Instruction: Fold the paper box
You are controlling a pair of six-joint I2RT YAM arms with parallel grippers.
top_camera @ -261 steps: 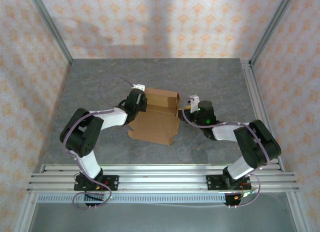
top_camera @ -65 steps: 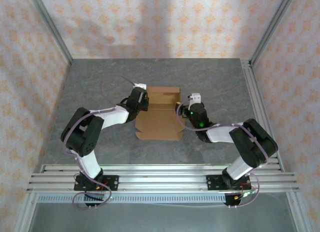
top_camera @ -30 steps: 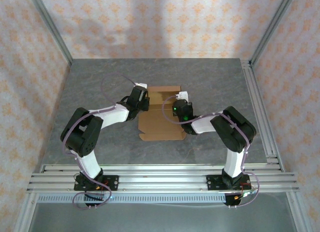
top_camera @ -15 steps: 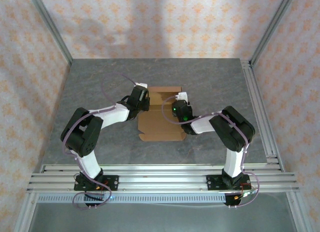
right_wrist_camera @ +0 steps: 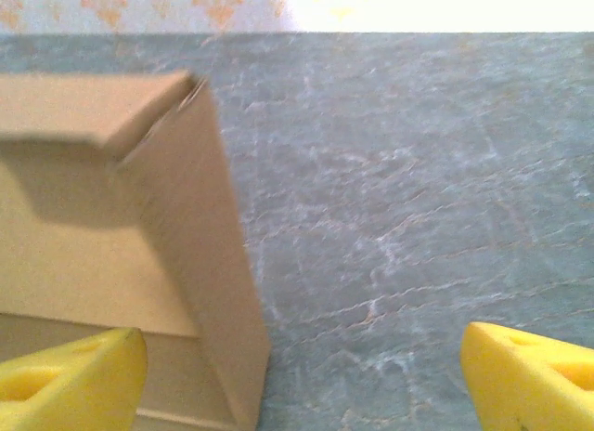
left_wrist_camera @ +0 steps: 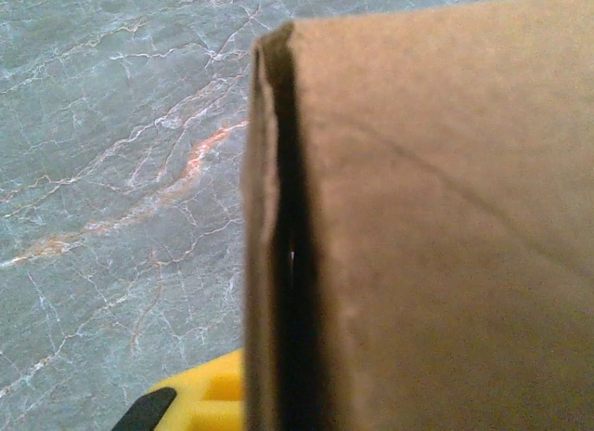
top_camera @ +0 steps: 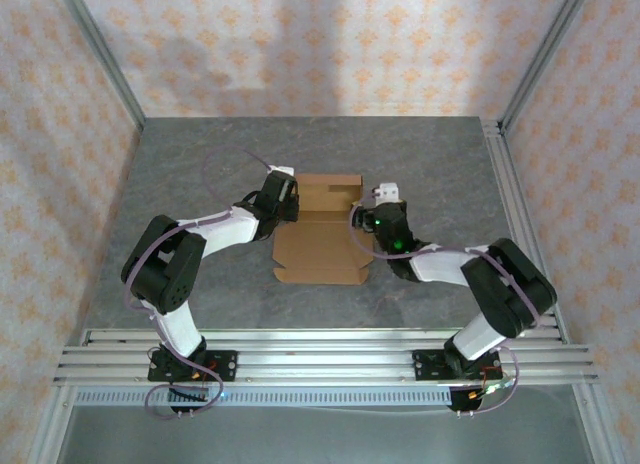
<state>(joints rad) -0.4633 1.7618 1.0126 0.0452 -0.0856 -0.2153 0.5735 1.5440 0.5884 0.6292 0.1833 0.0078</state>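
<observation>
Finds the paper box (top_camera: 318, 246) at the middle of the table (top_camera: 430, 164), near flap flat, far walls raised. Risks the right wall flopping outward, with the right gripper (right_wrist_camera: 306, 375) spread wide at the box's 3 o'clock, gripping nothing. Pinches the left wall at 10 o'clock with the left gripper (top_camera: 283, 192), nearly closed; reaches both forearms in low, converging.

No writing, label, number or sign is legible anywhere; the paper box (top_camera: 318, 249) is plain brown.
</observation>
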